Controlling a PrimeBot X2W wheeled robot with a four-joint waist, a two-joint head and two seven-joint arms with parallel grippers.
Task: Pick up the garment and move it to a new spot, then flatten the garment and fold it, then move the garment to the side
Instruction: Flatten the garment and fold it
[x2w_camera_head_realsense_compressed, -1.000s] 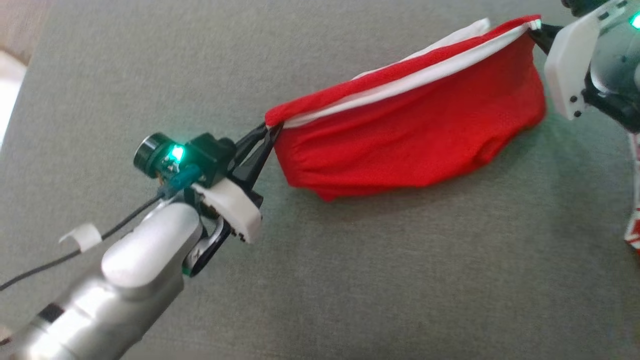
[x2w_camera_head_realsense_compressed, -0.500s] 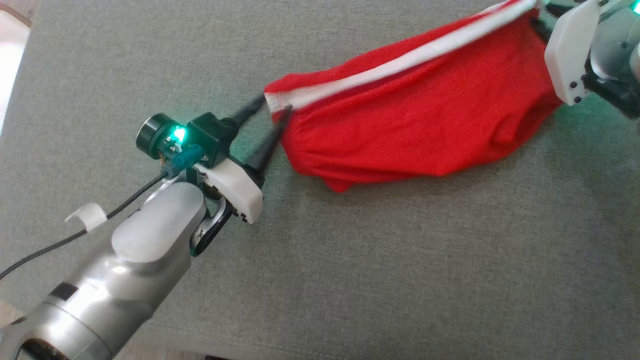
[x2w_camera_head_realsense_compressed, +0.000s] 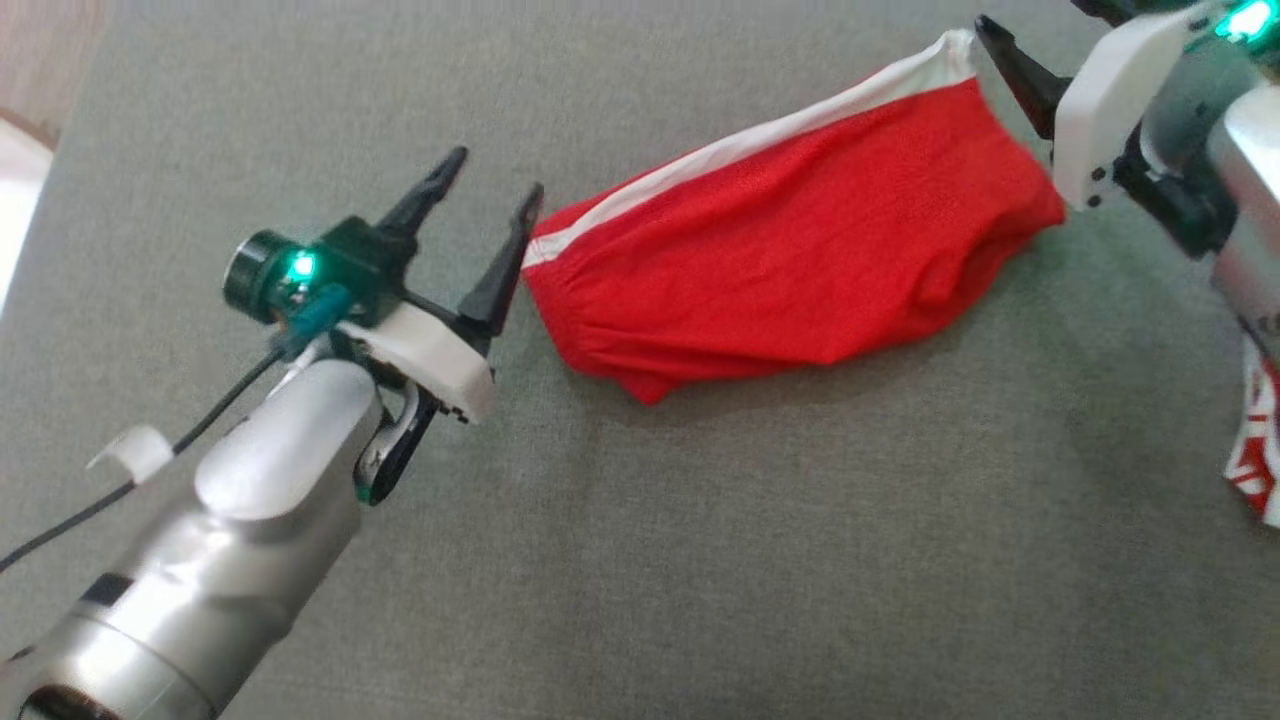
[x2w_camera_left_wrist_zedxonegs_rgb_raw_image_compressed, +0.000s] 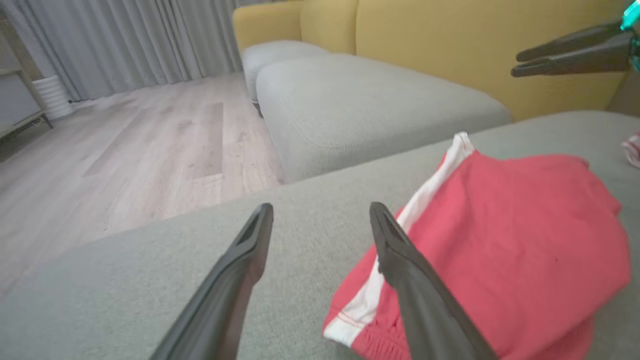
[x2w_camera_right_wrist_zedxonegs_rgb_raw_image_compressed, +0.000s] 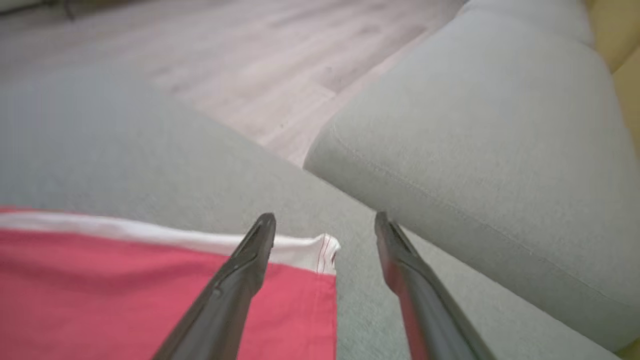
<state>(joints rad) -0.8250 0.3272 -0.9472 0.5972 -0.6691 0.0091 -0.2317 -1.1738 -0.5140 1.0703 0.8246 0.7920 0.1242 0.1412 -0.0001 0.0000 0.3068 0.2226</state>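
The garment (x2w_camera_head_realsense_compressed: 790, 260) is red with a white band along its far edge and lies slack and rumpled on the grey cushion (x2w_camera_head_realsense_compressed: 700, 560). My left gripper (x2w_camera_head_realsense_compressed: 495, 178) stands open just left of the garment's left corner, nothing between its fingers. In the left wrist view the garment (x2w_camera_left_wrist_zedxonegs_rgb_raw_image_compressed: 500, 240) lies to the right of the spread left gripper (x2w_camera_left_wrist_zedxonegs_rgb_raw_image_compressed: 321, 207). My right gripper (x2w_camera_right_wrist_zedxonegs_rgb_raw_image_compressed: 324, 219) is open above the garment's right corner (x2w_camera_right_wrist_zedxonegs_rgb_raw_image_compressed: 320, 250), holding nothing. One right finger (x2w_camera_head_realsense_compressed: 1010, 60) shows by the top-right corner in the head view.
A red-and-white piece of cloth (x2w_camera_head_realsense_compressed: 1255, 460) lies at the cushion's right edge. Beyond the far edge are a grey ottoman (x2w_camera_left_wrist_zedxonegs_rgb_raw_image_compressed: 360, 100), a yellow sofa (x2w_camera_left_wrist_zedxonegs_rgb_raw_image_compressed: 450, 40) and wooden floor (x2w_camera_left_wrist_zedxonegs_rgb_raw_image_compressed: 125, 150).
Both grippers have opened and let go of the garment's white-banded corners. The garment has dropped from its stretched hold and settled on the cushion. The left gripper has drawn slightly left.
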